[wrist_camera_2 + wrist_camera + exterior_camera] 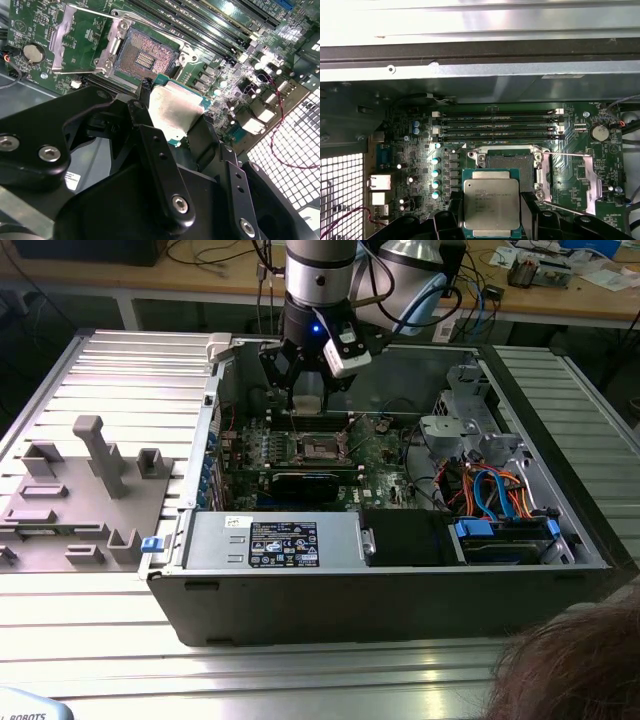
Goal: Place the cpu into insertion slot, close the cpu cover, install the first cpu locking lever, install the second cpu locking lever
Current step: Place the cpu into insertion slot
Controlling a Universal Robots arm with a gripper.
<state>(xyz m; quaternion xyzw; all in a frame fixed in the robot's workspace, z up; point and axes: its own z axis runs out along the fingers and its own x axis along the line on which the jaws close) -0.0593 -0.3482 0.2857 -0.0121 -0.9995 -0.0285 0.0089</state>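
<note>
Much of the grasp is hidden from us. In the exterior view the gripper (pixel 307 390) hangs inside the open computer case (pixel 300 610), above the green motherboard (pixel 385 455), and the pale chip shows between its fingers. A person's hair (pixel 575 665) cuts off that view's lower right corner. In the first wrist view the frame edge crops the lower edge of the cpu (pixel 491 200), and we cannot see the exact spots where the black fingers (pixel 530 212) press it, because the chip itself covers them. What we can make out in both wrist views is that the jaws are clamped on the cpu, one finger against each of two opposite sides. Its silver-grey top faces the cameras and its green border shows around the metal. The chip is held in the air over the board, between the fingertips and just beside the insertion slot (pixel 512 165). It is not seated: the slot's dark pin field lies bare inside its silvery rim, and the chip's near edge overlaps that rim in the first wrist view. The cpu cover (pixel 82 42) is swung open, off to one side of the slot, with its cut-out centre showing green board through it. A thin locking lever (pixel 565 155) stands raised along the open cover. The narrow memory slots (pixel 500 126) run past the slot's other side.
</note>
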